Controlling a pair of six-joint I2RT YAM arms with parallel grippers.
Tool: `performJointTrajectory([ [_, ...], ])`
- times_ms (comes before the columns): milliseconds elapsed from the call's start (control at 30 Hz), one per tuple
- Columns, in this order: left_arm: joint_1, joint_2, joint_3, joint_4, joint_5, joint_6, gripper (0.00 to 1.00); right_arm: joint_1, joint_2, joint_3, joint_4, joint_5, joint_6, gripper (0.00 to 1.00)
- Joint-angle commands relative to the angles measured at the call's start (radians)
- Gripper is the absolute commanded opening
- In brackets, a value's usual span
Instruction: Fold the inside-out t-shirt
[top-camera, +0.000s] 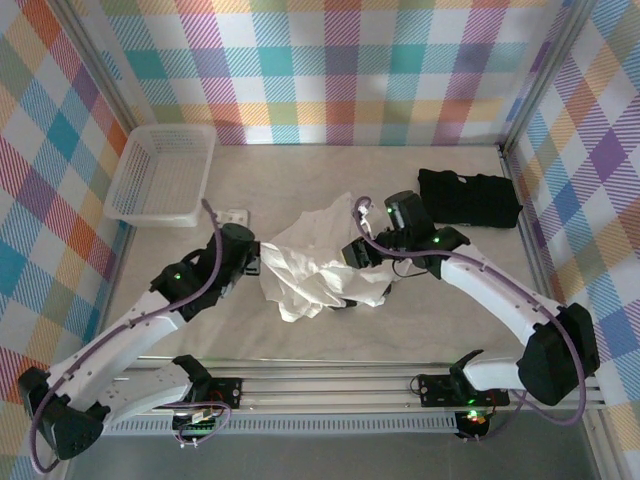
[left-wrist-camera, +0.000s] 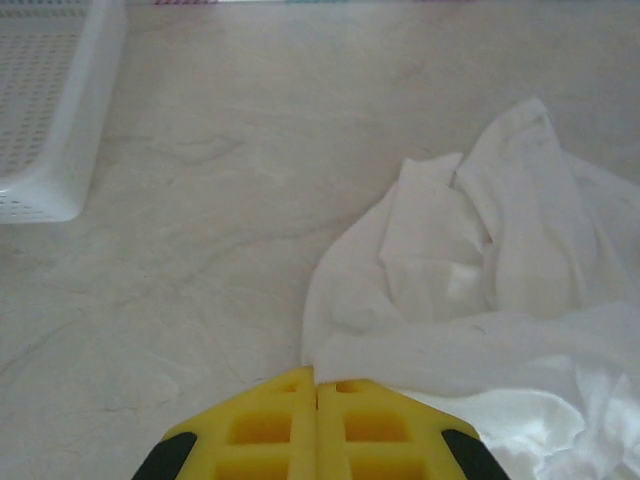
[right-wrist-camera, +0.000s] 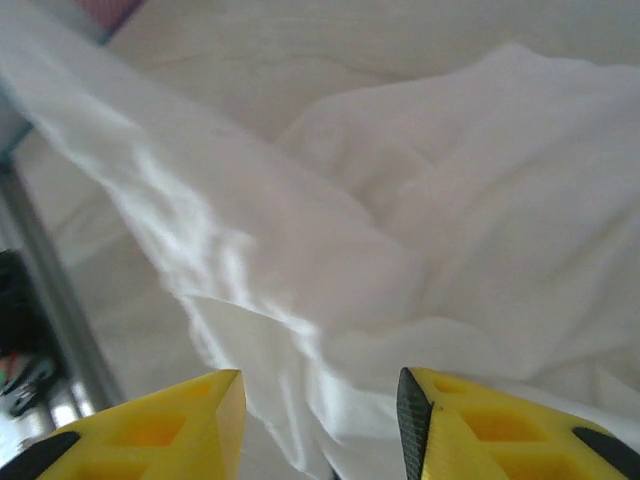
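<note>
Top view: basket sits upper left on the table, against the checked wall, its mesh floor bare. Just off its lower right corner is a small white square thing; we can't tell what it is. T-shirt is crumpled and partly lifted at frame centre, between the two arms and well apart from the basket. Black garment lies folded at upper right, apart from the shirt. Left gripper is at the shirt's raised left edge and right gripper at its right side. The fingers of both are hidden by wrist and cloth, so we can't read them here.

Left wrist: left gripper is clenched, its yellow fingers pressed together at bottom centre. The shirt's edge is nipped at the tips. The shirt fills the right half and is cut off by the right and bottom edges. A basket corner shows upper left, cropped, with nothing seen in that part. Bare table lies between them.

Right wrist: right gripper is released, jaws apart. A fold of shirt runs between and beyond the fingers, with no pinch on it. The cloth is close and blurred, and seams and sleeves are unreadable. A grey bar shows at left, with dark blurry clutter lower left that we can't make out.
</note>
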Motion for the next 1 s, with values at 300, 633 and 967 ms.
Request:
performJointTrajectory([
  [300,0.306,-0.224,0.006,0.026,0.197,-0.084,0.0,-0.093,0.155,-0.003,-0.049,0.463,0.066,0.54],
  [633,0.333,-0.191,0.026,0.043,0.258,-0.085,0.0,-0.1,0.473,0.143,0.046,0.166,0.135,0.63],
  [967,0.338,-0.169,0.052,0.043,0.256,-0.09,0.0,-0.136,0.418,0.107,0.11,0.151,0.151,0.0],
])
